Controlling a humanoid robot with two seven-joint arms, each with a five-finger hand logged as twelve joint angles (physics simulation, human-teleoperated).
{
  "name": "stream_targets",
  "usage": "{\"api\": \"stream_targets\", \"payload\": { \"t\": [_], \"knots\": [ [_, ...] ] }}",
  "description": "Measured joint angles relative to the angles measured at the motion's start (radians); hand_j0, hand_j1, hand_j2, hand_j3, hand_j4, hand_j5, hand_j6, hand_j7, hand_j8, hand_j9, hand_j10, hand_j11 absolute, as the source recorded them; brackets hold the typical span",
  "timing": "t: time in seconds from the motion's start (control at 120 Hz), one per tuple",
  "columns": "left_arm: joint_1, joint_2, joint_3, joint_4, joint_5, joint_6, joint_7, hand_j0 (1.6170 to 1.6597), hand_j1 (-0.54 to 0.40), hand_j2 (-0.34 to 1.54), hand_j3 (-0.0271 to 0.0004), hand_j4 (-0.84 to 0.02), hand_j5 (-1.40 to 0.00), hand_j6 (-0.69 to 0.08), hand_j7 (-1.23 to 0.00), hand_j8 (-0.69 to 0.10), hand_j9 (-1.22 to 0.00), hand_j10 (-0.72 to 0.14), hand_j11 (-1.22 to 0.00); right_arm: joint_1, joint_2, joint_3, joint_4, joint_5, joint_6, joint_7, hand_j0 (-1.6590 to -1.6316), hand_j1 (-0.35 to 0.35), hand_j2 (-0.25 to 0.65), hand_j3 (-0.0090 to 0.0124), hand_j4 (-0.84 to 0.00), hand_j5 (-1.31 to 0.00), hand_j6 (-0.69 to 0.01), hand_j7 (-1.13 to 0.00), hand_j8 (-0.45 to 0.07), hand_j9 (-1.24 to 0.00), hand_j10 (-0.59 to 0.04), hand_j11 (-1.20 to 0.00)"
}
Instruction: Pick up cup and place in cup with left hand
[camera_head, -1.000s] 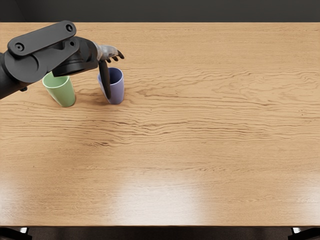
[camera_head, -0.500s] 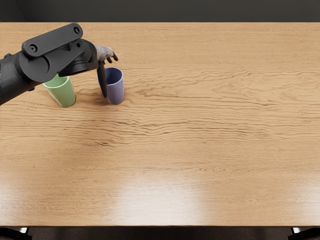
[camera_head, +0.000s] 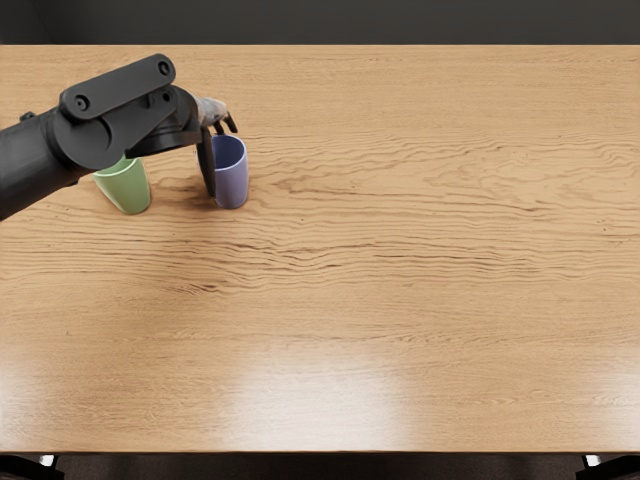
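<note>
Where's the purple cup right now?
In the head view, the purple cup stands on the table's upper left part, right of the green cup, with the left hand at its rim.

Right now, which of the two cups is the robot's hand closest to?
The purple cup, farther right in the picture: the left hand is by its rim. The green cup is farther left, partly hidden by the arm.
</note>
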Motion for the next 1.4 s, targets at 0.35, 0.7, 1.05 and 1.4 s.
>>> {"api": "stream_targets", "payload": {
  "t": [0.35, 0.7, 1.05, 1.4],
  "knots": [
    [0.003, -0.039, 0.018, 0.062, -0.001, 0.0, 0.0, 1.6581, 0.072, 0.05, 0.0, -0.234, -0.3, -0.235, -0.3, -0.235, -0.3, -0.234, -0.3, 0.001, 0.0, 0.0, 0.001, 0.0, 0.002, 0.0, -1.6581, -0.32, -0.005, 0.0, -0.024, -0.03, -0.024, -0.03, -0.024, -0.03, -0.024, -0.03],
    [-0.005, -0.053, 0.022, 0.069, -0.001, 0.0, 0.0, 1.6581, 0.047, 0.05, 0.0, -0.254, -0.33, -0.255, -0.33, -0.255, -0.33, -0.254, -0.33, 0.001, 0.0, 0.0, 0.001, 0.0, 0.003, 0.0, -1.6581, -0.32, -0.005, 0.0, -0.024, -0.03, -0.024, -0.03, -0.024, -0.03, -0.024, -0.03],
    [-0.004, -0.062, 0.022, 0.069, -0.002, -0.002, 0.0, 1.6581, -0.076, 0.07, 0.0, -0.345, -0.45, -0.346, -0.45, -0.345, -0.45, -0.344, -0.45, 0.001, 0.0, 0.0, 0.001, 0.0, 0.003, -0.001, -1.6581, -0.32, -0.005, 0.0, -0.024, -0.03, -0.024, -0.03, -0.024, -0.03, -0.024, -0.03],
    [-0.008, -0.062, 0.036, 0.063, -0.002, -0.01, 0.001, 1.6529, -0.218, 0.2, 0.0, -0.371, -0.58, -0.212, -0.58, -0.234, -0.58, -0.396, -0.58, 0.001, 0.0, 0.0, 0.0, 0.0, 0.003, -0.001, -1.6581, -0.32, -0.005, 0.0, -0.024, -0.03, -0.024, -0.03, -0.024, -0.03, -0.024, -0.03]
  ]
}}
